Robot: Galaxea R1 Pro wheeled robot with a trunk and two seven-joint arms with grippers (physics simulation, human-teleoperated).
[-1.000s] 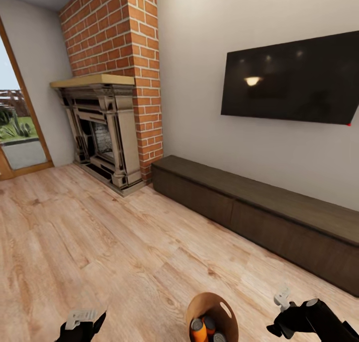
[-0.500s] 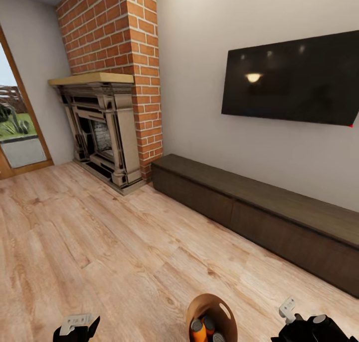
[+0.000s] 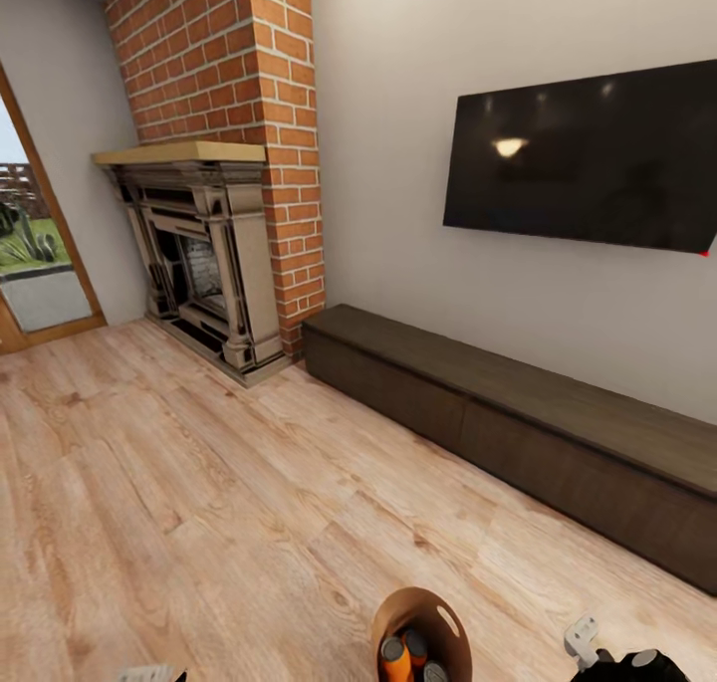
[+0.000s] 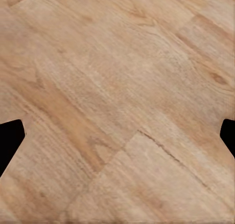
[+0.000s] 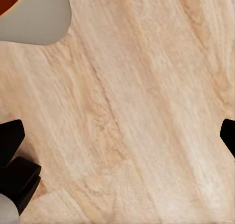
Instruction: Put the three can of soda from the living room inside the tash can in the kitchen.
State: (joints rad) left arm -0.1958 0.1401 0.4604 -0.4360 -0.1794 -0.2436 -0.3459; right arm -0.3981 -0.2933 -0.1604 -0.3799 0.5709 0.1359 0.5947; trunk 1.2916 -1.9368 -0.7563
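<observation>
Two orange cylindrical cans (image 3: 396, 660) sit inside the round tan bin (image 3: 450, 624).

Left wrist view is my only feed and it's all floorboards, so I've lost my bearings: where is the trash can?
Observer: Head view has the tash can at its bottom edge, close in front of the robot.
Operator: Any cans in it?
Observer: Two orange cans of soda show inside, plus a grey end that may be the third.
Operator: Right pincer?
Observer: The right pincer is open above bare floor, holding nothing.
</observation>
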